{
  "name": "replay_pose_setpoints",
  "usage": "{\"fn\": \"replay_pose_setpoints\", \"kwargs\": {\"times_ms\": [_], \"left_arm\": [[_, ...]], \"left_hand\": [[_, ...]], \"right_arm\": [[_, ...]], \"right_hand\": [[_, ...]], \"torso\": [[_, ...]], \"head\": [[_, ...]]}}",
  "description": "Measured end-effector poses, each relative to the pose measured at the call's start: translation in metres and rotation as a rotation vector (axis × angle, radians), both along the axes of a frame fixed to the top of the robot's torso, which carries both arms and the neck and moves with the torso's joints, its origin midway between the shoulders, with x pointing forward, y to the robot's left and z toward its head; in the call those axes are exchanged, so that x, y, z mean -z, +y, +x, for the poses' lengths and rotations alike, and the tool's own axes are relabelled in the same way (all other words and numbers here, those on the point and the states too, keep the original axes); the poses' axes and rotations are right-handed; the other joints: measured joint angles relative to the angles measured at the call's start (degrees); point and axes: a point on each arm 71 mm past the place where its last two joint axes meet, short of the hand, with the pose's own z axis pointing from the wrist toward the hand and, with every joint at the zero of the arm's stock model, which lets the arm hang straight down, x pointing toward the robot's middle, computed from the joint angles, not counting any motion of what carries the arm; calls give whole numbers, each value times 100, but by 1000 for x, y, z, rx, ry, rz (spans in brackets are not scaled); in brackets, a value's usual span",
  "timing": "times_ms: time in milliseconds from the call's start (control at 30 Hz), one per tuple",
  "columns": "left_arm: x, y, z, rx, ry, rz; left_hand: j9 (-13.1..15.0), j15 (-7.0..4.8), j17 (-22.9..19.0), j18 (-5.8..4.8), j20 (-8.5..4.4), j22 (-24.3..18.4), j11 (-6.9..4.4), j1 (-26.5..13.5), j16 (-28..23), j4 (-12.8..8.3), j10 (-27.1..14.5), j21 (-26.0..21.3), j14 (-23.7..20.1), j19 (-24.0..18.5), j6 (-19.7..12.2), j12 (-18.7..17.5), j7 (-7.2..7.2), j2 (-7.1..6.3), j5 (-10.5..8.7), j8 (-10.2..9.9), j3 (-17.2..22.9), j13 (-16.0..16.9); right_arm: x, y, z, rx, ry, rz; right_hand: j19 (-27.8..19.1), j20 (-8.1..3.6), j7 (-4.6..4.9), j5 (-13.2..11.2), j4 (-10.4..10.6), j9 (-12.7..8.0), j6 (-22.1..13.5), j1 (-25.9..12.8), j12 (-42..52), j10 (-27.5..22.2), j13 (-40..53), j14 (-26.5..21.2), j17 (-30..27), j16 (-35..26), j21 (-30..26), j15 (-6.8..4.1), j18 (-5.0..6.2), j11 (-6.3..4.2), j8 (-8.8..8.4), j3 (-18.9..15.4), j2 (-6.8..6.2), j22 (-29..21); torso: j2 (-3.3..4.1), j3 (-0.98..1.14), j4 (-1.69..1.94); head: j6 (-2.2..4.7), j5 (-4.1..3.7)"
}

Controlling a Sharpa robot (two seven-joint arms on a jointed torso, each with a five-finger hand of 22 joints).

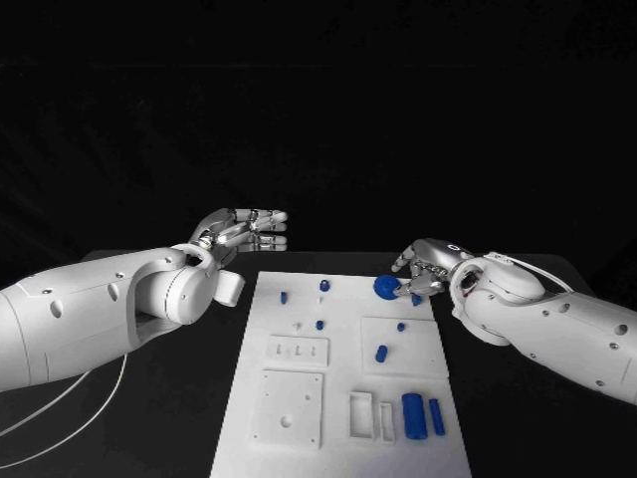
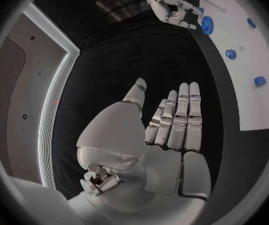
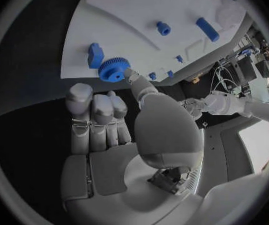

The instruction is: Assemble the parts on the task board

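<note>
The white rectangular task board (image 1: 344,368) is seen lying flat in the middle of the black bench (image 1: 548,398), lengthwise away from the robot. At its far right corner, a round blue toothed gear (image 1: 386,288) is touched at its rim by the tip of the right thumb; in the right wrist view the gear (image 3: 113,69) is seen at the board's edge, just beside a small blue block (image 3: 95,55), with the other fingers (image 3: 94,112) bent and close together below it. Whether the gear touches the board cannot be told.

The left hand (image 1: 241,231) is held above the bench beyond the board's far left corner, well apart from the parts. Its fingers (image 2: 181,115) are stretched out straight, side by side, the thumb set a little apart, and nothing is held in them.

Small blue pegs (image 1: 323,286) are scattered over the far half of the board, and two blue cylinders (image 1: 413,415) are laid side by side near its near right corner, next to white rectangular frames (image 1: 363,413).
</note>
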Motion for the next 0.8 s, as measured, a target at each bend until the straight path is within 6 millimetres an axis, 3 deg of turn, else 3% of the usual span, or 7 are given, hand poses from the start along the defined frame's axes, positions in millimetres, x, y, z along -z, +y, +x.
{"fn": "replay_pose_setpoints", "kwargs": {"times_ms": [333,800], "left_arm": [[0,0,0,1,0,1],[0,-2,-1,8,0,1]], "left_hand": [[0,0,0,0,0,0,0,0,0,0,0,0,0,0,0,0,0,0,0,0,0,0],[1,0,0,0,0,0,0,0,0,0,0,0,0,0,0,0,0,0,0,0,0,0]], "right_arm": [[4,3,5,11,26,6],[8,4,11,43,47,27]], "right_hand": [[-20,20,15,131,164,0,51,-61,267,79,240,2,130,75,242,-2,1,20,0,132,61,0],[-20,20,12,138,171,-23,57,-60,267,79,259,22,141,75,271,19,0,20,0,159,60,-2]], "torso": [[8,0,10],[14,4,12]], "head": [[-30,-10],[-80,11]]}}
